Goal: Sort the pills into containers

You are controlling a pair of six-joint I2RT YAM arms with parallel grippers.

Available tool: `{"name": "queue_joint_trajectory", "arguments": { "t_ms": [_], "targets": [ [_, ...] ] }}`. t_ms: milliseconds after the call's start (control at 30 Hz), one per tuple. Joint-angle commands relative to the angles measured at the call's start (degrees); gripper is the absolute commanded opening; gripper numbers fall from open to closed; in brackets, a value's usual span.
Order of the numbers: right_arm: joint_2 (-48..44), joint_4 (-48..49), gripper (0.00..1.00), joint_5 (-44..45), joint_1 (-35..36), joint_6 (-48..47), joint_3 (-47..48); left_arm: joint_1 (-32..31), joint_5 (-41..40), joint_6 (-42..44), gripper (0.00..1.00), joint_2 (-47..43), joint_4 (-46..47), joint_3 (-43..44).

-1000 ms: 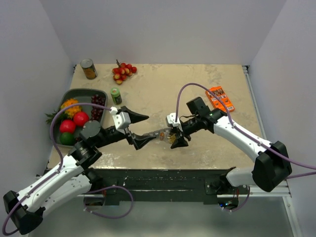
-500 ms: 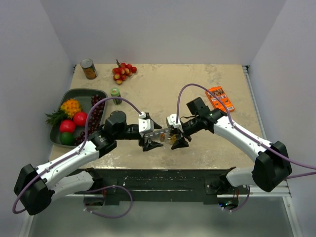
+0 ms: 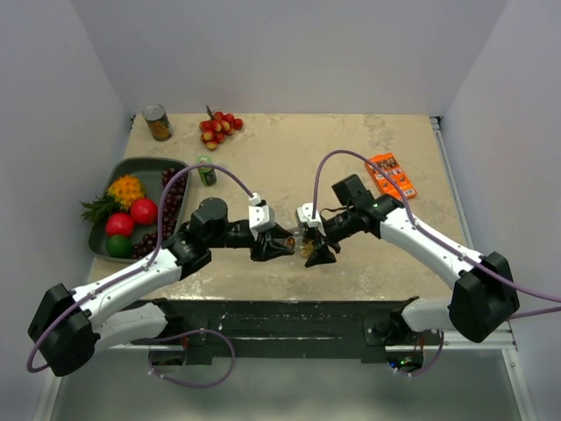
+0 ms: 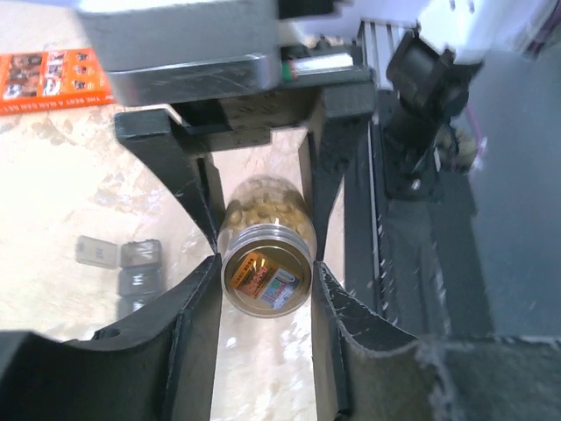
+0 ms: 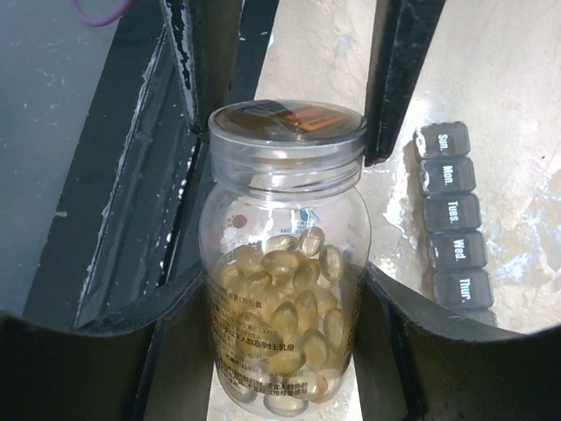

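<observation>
**Top view.** The left fingers [image 3: 276, 243] and right fingers [image 3: 317, 253] meet near the front middle of the desk [image 3: 280, 158]. The small clear bottle [image 3: 302, 245] is between them and mostly hidden. Well apart from it are an orange packet [image 3: 390, 174] at the right, a fruit tray [image 3: 145, 160] at the left edge, a green-capped bottle [image 3: 206, 171] just beside the tray, and a can [image 3: 158, 123] and red-yellow berries [image 3: 219, 125] at the back.

**Left wrist view.** The left fingers [image 4: 197, 324] are closed on the cap end of the bottle [image 4: 267, 274], one on each side and touching it. Beyond the cap, the right fingers [image 4: 188, 189] flank the bottle's body. Yellowish-tan pills [image 4: 263, 203] show through the wall. The dark-grey container strip [image 4: 131, 267] lies on the desk to the left, apart from the bottle.

**Right wrist view.** The right fingers [image 5: 166, 342] grip the lower body of the bottle [image 5: 285, 219] on both sides. The pills [image 5: 285, 307] fill roughly its lower half. The left fingers [image 5: 188, 61] reach in at the cap. The container strip [image 5: 451, 224] lies on the desk to the right. Its lids are shut and read Sun, Mon, Tues, Wed, Thur.
</observation>
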Motion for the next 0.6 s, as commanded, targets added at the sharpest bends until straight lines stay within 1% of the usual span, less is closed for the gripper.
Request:
{"name": "queue_joint_trajectory", "arguments": {
  "t_ms": [0,33,67,133,167,200,233,300,367,433,467,533,567],
  "targets": [
    [-2.9,8.2,0.00,3.3,-0.3,7.4,-1.4,-0.2,-5.9,-21.6,0.00,-0.8,8.5,-4.0],
    [-3.0,10.3,0.00,3.8,-1.2,8.6,-1.9,-0.1,-8.2,-24.8,0.00,-0.9,8.4,-4.6],
    [-3.4,11.0,0.00,4.2,-1.6,9.5,-2.0,0.0,-10.5,-33.6,0.00,-0.9,6.9,-5.2],
    [-3.6,12.9,0.00,5.7,-2.8,11.9,-2.4,0.4,-15.0,-40.3,0.00,-0.3,2.6,-4.7],
    [-3.8,13.5,0.00,6.1,-3.1,12.5,-2.6,0.5,-15.9,-45.6,0.00,-0.3,0.8,-4.6],
    [-3.9,14.1,0.00,6.2,-3.8,13.8,-2.8,0.5,-17.6,-48.6,0.00,-0.3,0.5,-5.0],
    [-3.9,15.2,0.00,6.7,-4.1,14.4,-3.0,0.5,-18.7,-54.9,0.00,-0.9,0.3,-5.4],
    [-4.0,15.9,0.00,7.2,-5.0,15.6,-3.3,0.9,-21.8,-60.7,0.00,-1.1,-2.7,-5.0],
    [-4.2,16.3,0.00,6.8,-5.4,16.0,-3.4,1.3,-22.3,-65.5,0.00,-0.1,-6.7,-3.9],
    [-4.2,16.3,0.00,6.4,-5.6,16.1,-3.4,1.5,-21.4,-68.1,0.00,1.9,-8.4,-1.4],
    [-4.2,16.4,0.00,6.2,-5.5,16.1,-3.4,1.6,-20.8,-71.1,0.00,2.5,-9.2,-0.9],
    [-4.2,16.4,0.00,6.2,-5.7,16.1,-3.6,1.9,-19.0,-75.5,0.00,4.2,-9.5,-0.6],
    [-4.2,16.4,0.00,6.1,-5.6,16.0,-3.6,2.9,-17.7,-80.3,0.00,4.7,-7.9,-0.8]
  ]
}}
